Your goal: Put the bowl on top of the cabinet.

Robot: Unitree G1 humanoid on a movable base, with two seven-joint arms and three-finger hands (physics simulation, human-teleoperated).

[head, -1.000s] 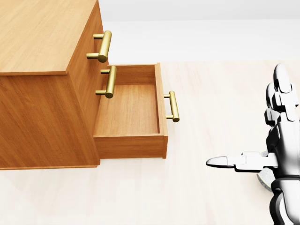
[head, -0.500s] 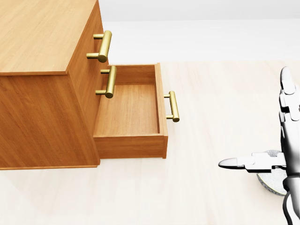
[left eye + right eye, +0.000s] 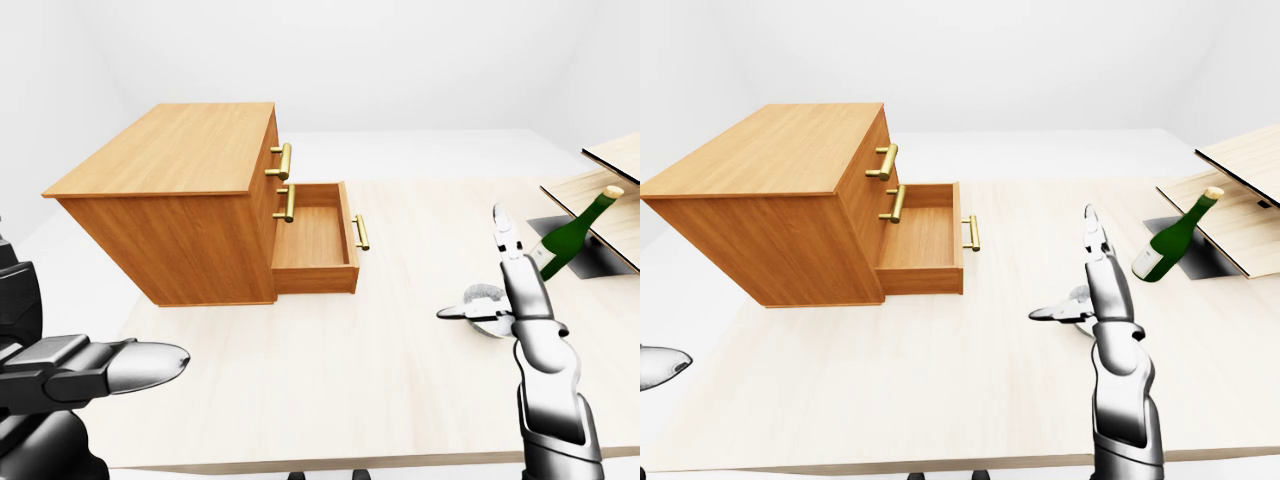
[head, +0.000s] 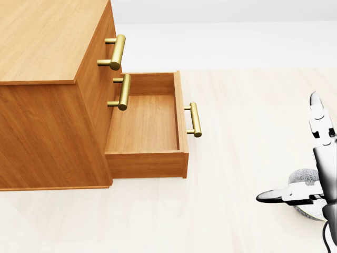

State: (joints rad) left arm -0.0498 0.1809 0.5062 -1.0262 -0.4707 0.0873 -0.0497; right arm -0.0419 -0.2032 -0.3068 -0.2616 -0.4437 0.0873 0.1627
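Observation:
The wooden cabinet (image 3: pixel 170 150) stands on the left of the table, its flat top bare. Its lowest drawer (image 3: pixel 312 238) is pulled out and holds nothing. The small grey bowl (image 3: pixel 482 297) rests on the table at the right, partly hidden behind my right hand (image 3: pixel 470 265). That hand is open, fingers pointing up and thumb (image 4: pixel 271 196) stretched left across the bowl's near side, not closed round it. My left hand (image 3: pixel 150 362) shows dark at the bottom left of the left-eye view, open and far from the bowl.
A green bottle (image 3: pixel 568 240) leans at the right of the table against a wooden rack (image 3: pixel 600 185) on a dark base. Brass handles (image 3: pixel 285 162) stick out of the cabinet's drawers. The table's near edge (image 3: pixel 300 462) runs along the bottom.
In the head view my right hand has drifted right and down, uncovering more of the bowl beneath it. Cabinet and drawer have not moved.

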